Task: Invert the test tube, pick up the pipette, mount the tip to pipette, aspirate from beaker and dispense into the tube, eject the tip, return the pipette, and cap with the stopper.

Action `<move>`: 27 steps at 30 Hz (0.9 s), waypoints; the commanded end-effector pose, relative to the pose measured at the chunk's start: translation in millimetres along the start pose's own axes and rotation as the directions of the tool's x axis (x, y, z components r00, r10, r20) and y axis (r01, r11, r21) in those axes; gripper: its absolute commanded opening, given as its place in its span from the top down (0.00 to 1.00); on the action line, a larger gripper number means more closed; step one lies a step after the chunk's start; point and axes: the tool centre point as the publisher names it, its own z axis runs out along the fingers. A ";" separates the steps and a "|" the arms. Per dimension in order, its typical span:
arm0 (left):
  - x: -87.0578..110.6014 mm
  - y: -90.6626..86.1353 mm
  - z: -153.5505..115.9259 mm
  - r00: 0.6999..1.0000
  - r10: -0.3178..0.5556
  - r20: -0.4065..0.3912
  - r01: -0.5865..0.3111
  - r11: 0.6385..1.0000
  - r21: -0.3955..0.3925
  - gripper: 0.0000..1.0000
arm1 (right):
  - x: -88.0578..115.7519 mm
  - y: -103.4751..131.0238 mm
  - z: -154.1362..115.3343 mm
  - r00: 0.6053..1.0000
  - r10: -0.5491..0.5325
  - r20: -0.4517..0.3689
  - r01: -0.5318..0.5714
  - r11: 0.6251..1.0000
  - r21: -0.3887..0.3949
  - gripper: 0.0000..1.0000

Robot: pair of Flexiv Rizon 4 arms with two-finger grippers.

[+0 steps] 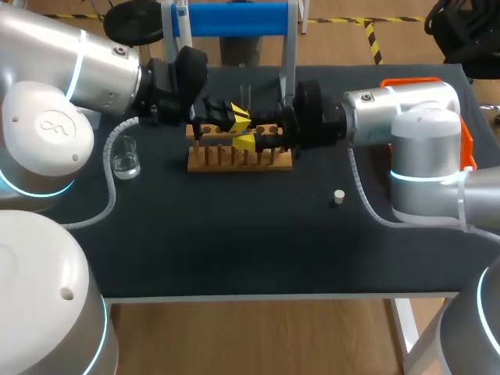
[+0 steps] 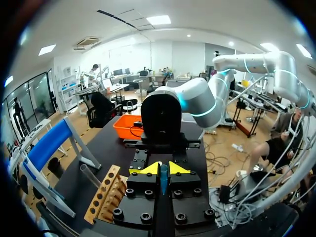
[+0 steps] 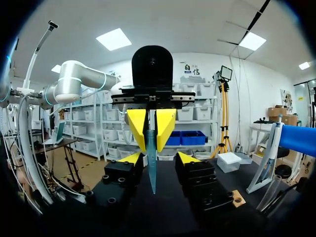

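Observation:
Both grippers meet above the wooden tube rack (image 1: pixel 238 158). My left gripper (image 1: pixel 237 119) (image 2: pixel 163 168) is shut on a slender teal pipette (image 2: pixel 163 178) (image 3: pixel 151 163) that tapers to a point. That point hangs between the fingers of my right gripper (image 1: pixel 245 142) (image 3: pixel 159 159), which stand apart with a gap on each side of it. A clear test tube (image 2: pixel 91 176) (image 3: pixel 269 194) leans in the rack. The glass beaker (image 1: pixel 125 159) stands at the table's left. The small white stopper (image 1: pixel 338 197) lies at the right of the middle.
A stand with a blue bar (image 1: pixel 226 19) rises behind the rack. An orange bin (image 1: pixel 466 144) sits at the back right, behind my right arm. The left arm's white cable (image 1: pixel 109 199) loops over the table near the beaker.

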 end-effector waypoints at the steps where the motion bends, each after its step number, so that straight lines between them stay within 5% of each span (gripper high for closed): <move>1: 0.6 0.0 -0.5 1.000 -0.001 0.000 0.001 1.000 -0.001 1.00 | 0.2 0.2 -1.0 1.000 -0.001 -0.004 0.001 1.000 -0.001 0.60; 6: 0.6 0.0 -0.5 1.000 -0.001 0.000 0.001 1.000 -0.001 1.00 | 0.8 0.7 -0.7 1.000 -0.002 -0.008 0.002 1.000 -0.001 0.72; 11: 0.6 0.0 -0.5 1.000 -0.001 0.000 0.001 1.000 -0.001 1.00 | 1.9 1.0 -0.7 1.000 -0.002 -0.011 0.002 1.000 -0.003 1.00; 21: 0.6 0.0 -0.5 1.000 -0.001 0.000 0.001 1.000 -0.001 1.00 | 3.9 1.5 -0.9 1.000 -0.004 -0.015 0.004 1.000 -0.006 1.00; 22: 0.6 0.0 -0.5 1.000 -0.001 0.000 0.001 1.000 -0.001 0.10 | 4.1 1.5 -1.0 1.000 -0.005 -0.015 0.005 1.000 -0.006 1.00; 23: 0.6 0.0 -0.5 1.000 -0.001 0.000 0.001 1.000 -0.001 0.00 | 4.3 1.4 -1.2 1.000 -0.005 -0.015 0.005 1.000 -0.006 1.00; 27: 0.6 0.0 -0.5 1.000 -0.001 0.000 0.001 1.000 -0.001 0.00 | 5.2 0.9 -4.5 1.000 -0.004 -0.014 0.004 1.000 -0.006 1.00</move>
